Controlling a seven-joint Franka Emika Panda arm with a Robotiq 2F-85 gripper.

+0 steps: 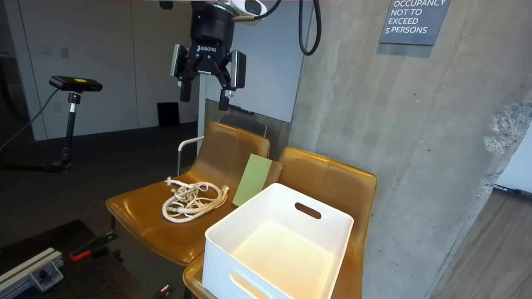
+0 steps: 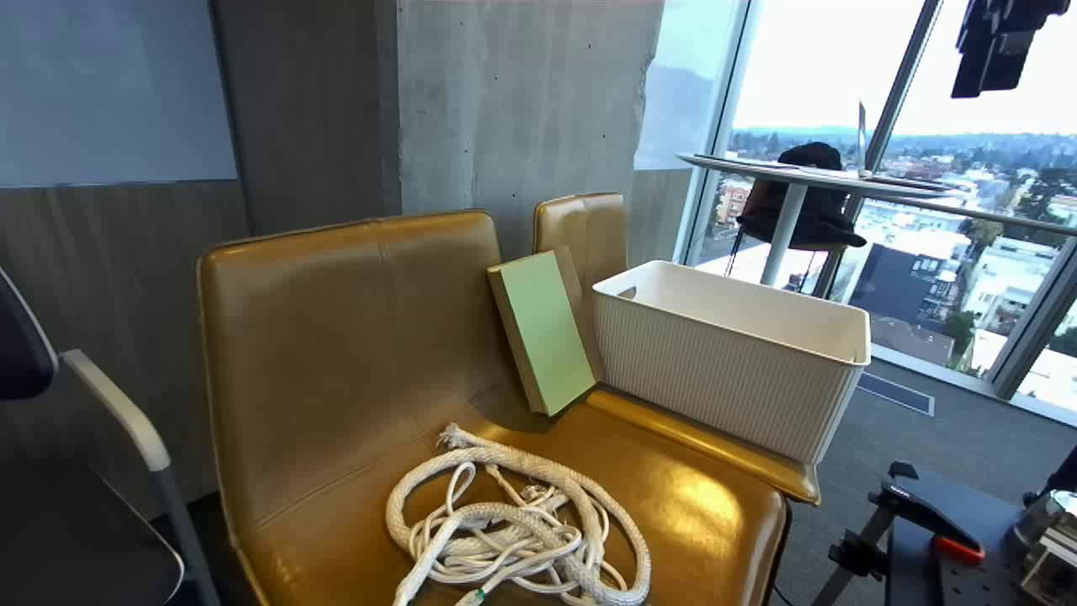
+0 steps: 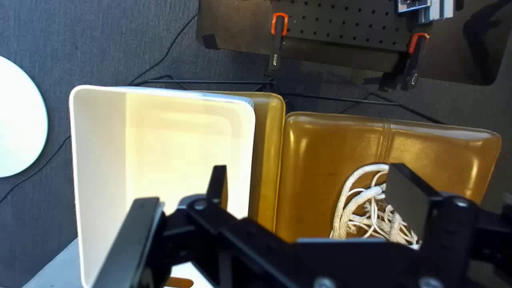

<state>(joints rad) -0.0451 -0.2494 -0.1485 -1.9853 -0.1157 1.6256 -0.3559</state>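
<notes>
High above two tan leather chairs, my gripper point(image 1: 205, 96) hangs open, its fingers point(image 1: 185, 90) wide apart with nothing between them. A tangled white rope point(image 1: 193, 201) lies on the seat of a chair point(image 2: 336, 337). In the wrist view the finger on the right hides part of the rope point(image 3: 360, 204). A white ribbed bin point(image 2: 715, 362) with handle holes rests on the neighbouring chair, and its inner floor point(image 3: 180, 148) shows bare. Between bin and backrest leans a green box-like thing point(image 2: 547, 328), perhaps a book, with brown sides. The gripper touches none of these.
A dark perforated table point(image 3: 340, 24) with orange-tipped clamps point(image 3: 279, 25) stands at the chairs' front. A camera on a stand point(image 1: 75, 84) is at the left. Behind the chairs rises a concrete wall point(image 1: 415, 145). A round white table point(image 2: 795, 174) stands near the windows.
</notes>
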